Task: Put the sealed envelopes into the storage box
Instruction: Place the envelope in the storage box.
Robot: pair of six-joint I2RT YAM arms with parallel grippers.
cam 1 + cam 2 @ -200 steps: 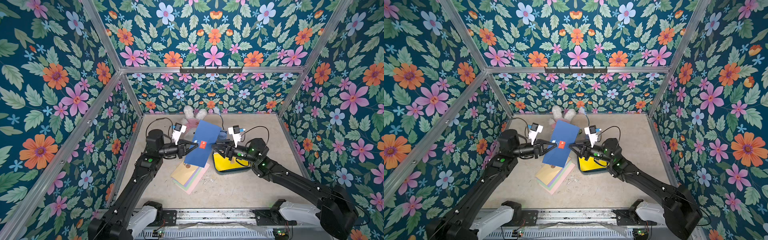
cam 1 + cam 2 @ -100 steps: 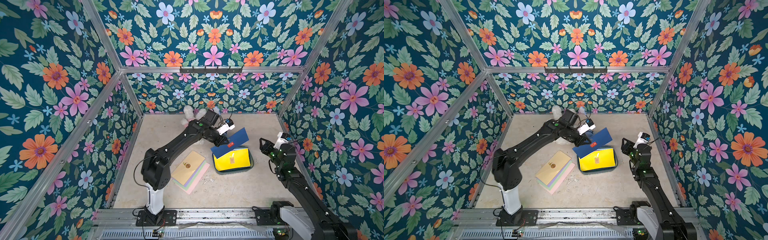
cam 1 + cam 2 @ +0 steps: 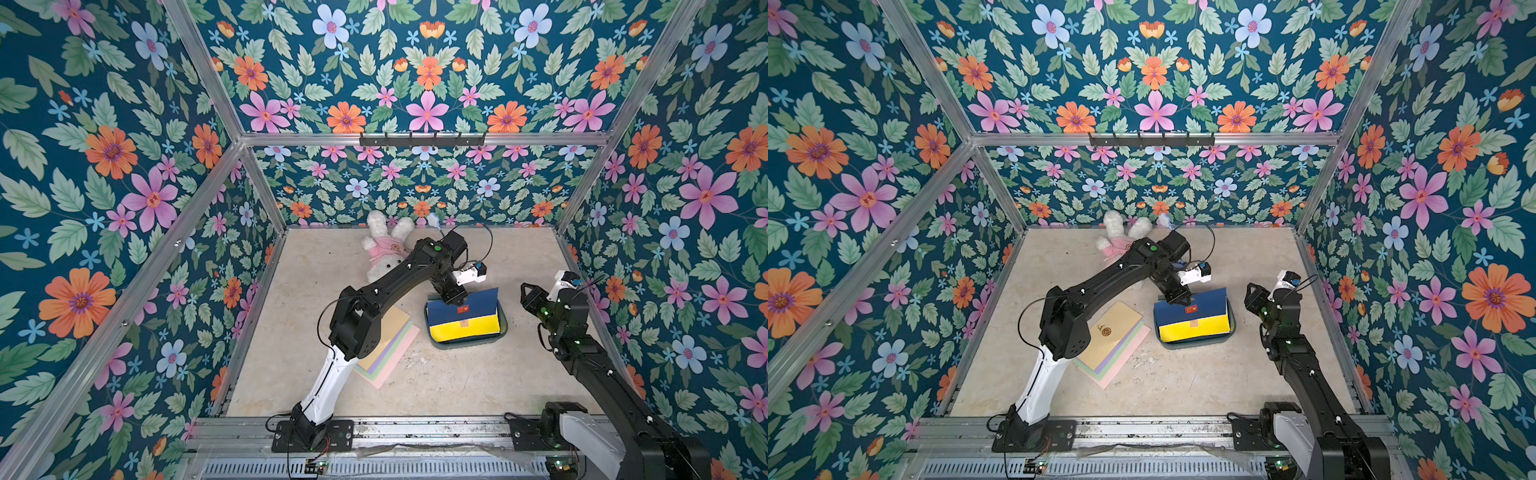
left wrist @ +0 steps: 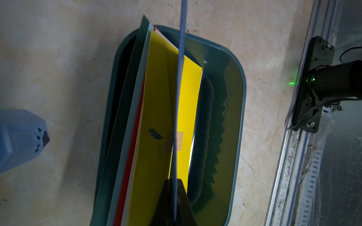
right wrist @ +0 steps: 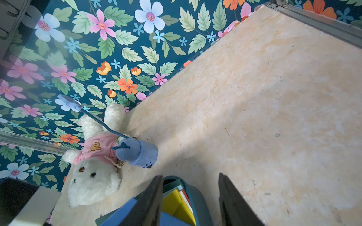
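My left gripper (image 3: 453,297) (image 3: 1179,297) is shut on the far edge of a navy envelope (image 3: 469,300) (image 3: 1204,302) with a red seal. The envelope leans down into the dark teal storage box (image 3: 465,343) (image 3: 1196,341). It covers part of a yellow envelope (image 3: 463,326) (image 3: 1196,328) in the box. The left wrist view shows the held envelope (image 4: 179,97) edge-on between the shut jaws (image 4: 174,182), above the yellow envelope (image 4: 160,117) and red and teal ones. A fanned stack of cream, lilac, green and pink envelopes (image 3: 390,345) (image 3: 1113,345) lies left of the box. My right gripper (image 3: 527,296) (image 3: 1252,297) (image 5: 191,187) hangs open and empty, right of the box.
A white plush rabbit in pink (image 3: 384,249) (image 5: 92,176) and a small light-blue toy (image 5: 137,152) (image 4: 19,137) lie at the back, near the floral wall. Floral walls enclose the table, and a metal rail (image 3: 415,432) runs along the front.
A second ago both grippers met at the navy envelope near the table's middle. The right one has pulled away to the right; the left has carried the envelope to the box and lowered it.
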